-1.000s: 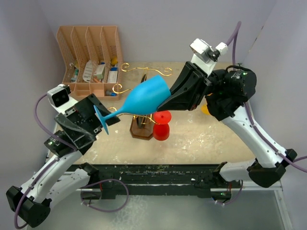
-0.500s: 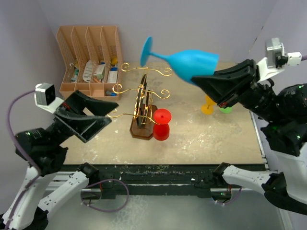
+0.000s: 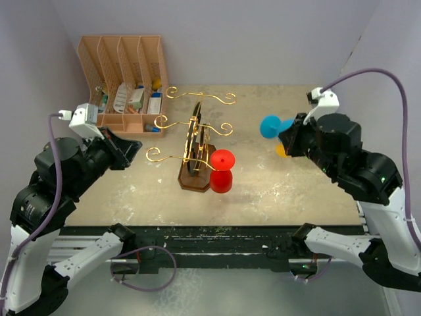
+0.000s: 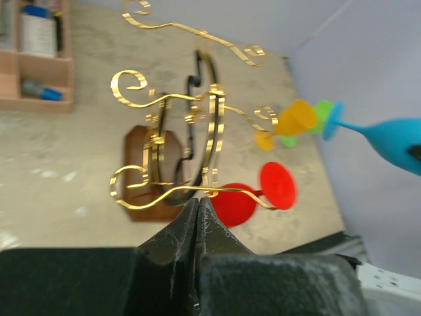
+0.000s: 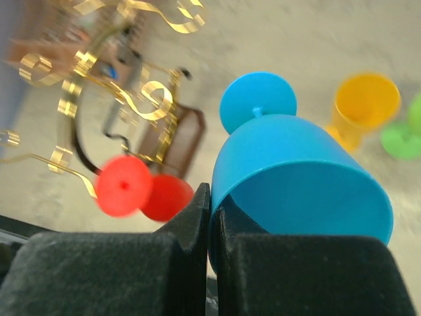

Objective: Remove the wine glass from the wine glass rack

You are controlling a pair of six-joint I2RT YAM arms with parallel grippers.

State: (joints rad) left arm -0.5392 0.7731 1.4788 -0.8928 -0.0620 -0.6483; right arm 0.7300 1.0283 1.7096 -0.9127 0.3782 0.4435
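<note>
Since the right tool [image 5: 212, 204] is clamped on the wall of the blue wine glass [image 5: 296, 178], one finger inside the bowl and one outside, the glass is carried by its rim alone. It is held lying over, with the foot turned away from the wrist, above the right side of the counter [image 3: 283, 191]. It is well apart from the wine glass rack [image 3: 197, 141], so the lift-off itself is judged done. Just beyond the foot a yellow glass [image 5: 365, 105] and a green glass [image 5: 404, 138] are seen on the counter. A red glass [image 3: 222, 170] is seen at the rack's near arm, hanging from it.

The left tool [image 4: 197, 204] is shut on nothing, pointed at the rack from the left.

For the set-down, the glass should be turned slowly until the foot faces down, as a rim grip may slip under a quick swing. A bare patch clear of the yellow and green glasses should be chosen. The foot should be brought flat to the counter before the grip is released, and the fingers drawn straight up out of the bowl.
</note>
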